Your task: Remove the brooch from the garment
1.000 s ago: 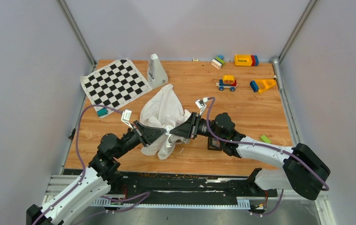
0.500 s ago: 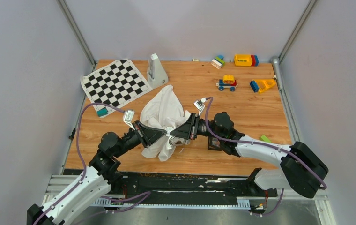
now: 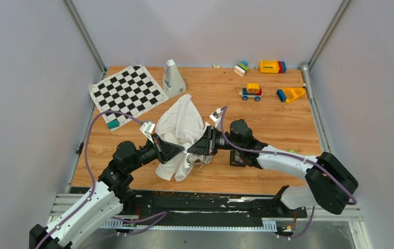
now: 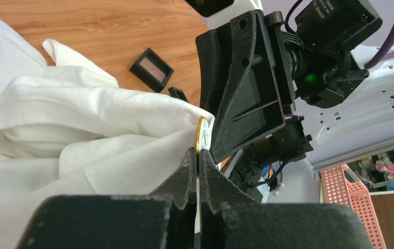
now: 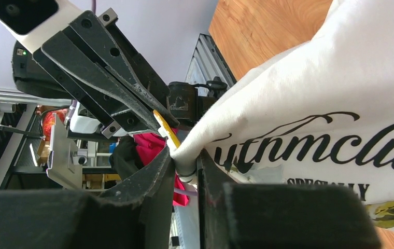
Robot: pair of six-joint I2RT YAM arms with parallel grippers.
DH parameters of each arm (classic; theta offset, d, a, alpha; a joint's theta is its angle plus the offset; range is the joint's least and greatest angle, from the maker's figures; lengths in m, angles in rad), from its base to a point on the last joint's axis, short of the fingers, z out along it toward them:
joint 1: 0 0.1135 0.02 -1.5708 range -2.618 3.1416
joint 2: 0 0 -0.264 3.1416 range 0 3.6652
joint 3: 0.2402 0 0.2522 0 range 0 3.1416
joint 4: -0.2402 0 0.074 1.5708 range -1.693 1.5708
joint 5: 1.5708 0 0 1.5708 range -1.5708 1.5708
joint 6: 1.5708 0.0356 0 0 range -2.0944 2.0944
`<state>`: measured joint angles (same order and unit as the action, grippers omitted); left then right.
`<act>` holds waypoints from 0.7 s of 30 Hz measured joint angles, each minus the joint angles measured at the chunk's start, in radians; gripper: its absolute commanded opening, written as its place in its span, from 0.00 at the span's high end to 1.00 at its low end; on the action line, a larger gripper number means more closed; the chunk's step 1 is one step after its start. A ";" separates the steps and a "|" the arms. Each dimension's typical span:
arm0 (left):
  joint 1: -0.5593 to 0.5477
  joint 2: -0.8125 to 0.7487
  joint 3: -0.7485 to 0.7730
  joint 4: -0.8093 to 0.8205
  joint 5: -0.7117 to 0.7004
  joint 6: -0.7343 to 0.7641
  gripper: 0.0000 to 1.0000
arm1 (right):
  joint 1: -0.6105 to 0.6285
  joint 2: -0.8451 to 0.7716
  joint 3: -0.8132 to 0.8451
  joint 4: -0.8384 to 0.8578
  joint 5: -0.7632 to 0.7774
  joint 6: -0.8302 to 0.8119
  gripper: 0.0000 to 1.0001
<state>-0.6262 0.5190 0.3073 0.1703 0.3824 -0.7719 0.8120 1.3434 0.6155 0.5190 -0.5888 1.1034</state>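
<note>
Brooch [image 4: 199,136]: gold-edged disc, seen edge-on, at the tip of a raised fold of the garment, lifted off the table, midway between the two grippers. Shown as a yellow sliver in the right wrist view.

Left gripper [image 4: 196,155]: fingers drawn almost together, only a hairline gap, pinched on the lower edge of the brooch.

Right gripper [image 5: 184,162]: fingers narrow, clamped on the point of white cloth just beside the brooch. Tip to tip with the left gripper, all but touching.

Garment [image 3: 180,123]: white shirt, crumpled, near the middle of the table, one fold pulled up toward the grippers; black script lettering on the cloth in the right wrist view.

Table [image 3: 272,127]: wooden top.

Black frame [image 4: 152,66]: small, square, flat on the wood just beyond the shirt — under the right arm in the top view.

Checkered mat [image 3: 127,92]: black and white, far left corner, with a teal block [image 3: 113,124] at its near edge.

White wedge [image 3: 173,78]: upright, between the mat and the shirt.

Toy car [image 3: 250,92] and coloured blocks [image 3: 272,66]: far right, well apart from the shirt.

Green block [image 3: 293,153]: near the right edge.
</note>
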 measured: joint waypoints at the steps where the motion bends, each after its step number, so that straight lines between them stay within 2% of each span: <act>1: 0.000 0.003 0.008 -0.021 -0.001 0.005 1.00 | 0.000 0.002 0.001 -0.006 -0.004 -0.006 0.72; 8: -0.027 -0.006 0.111 -0.245 -0.061 0.036 1.00 | 0.021 -0.023 0.000 -0.045 0.031 -0.052 0.47; 13: -0.030 0.022 0.177 -0.403 -0.126 0.071 1.00 | 0.026 -0.078 -0.015 -0.066 0.085 -0.105 0.45; 18: -0.031 0.091 0.227 -0.505 -0.148 0.096 1.00 | 0.026 -0.064 -0.015 -0.071 0.114 -0.139 0.46; 21: -0.031 0.135 0.269 -0.556 -0.160 0.110 1.00 | 0.030 -0.047 -0.015 -0.097 0.141 -0.159 0.43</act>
<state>-0.6571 0.6544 0.5758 -0.3859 0.2226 -0.6621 0.8421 1.2968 0.6003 0.4217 -0.4477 0.9440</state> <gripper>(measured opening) 0.007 0.541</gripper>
